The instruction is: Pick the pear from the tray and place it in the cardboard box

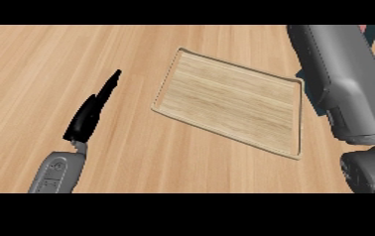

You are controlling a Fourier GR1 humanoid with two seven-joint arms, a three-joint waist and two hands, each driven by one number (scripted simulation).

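Looking steeply down from the head view, I have the wooden bench filling nearly everything. Next in bulk is the right forearm, a grey mass running down the right edge from the top; its hand is not in view, so I cannot tell whether it holds anything. Then the tray, a pale shallow wooden rectangle set at a slant right of centre, its right corner just beside that forearm. Its floor shows bare: I see no pear on it or anywhere else, nor the cardboard box. A sliver of dark teal beside the forearm and a touch of red at the top right corner are too small to name. Smallest is the left hand, lower left, fingers straight and together, holding nothing, pointing up toward the tray but apart from it.

My worry from here is steering blind. If the pear is in the right hand or hidden behind that forearm, I have no sight of the fruit or the box's opening, so a release could miss or catch the box wall. The forearm itself blocks the view, and swinging it could nudge the tray's near corner. The left hand stands clear of that path.
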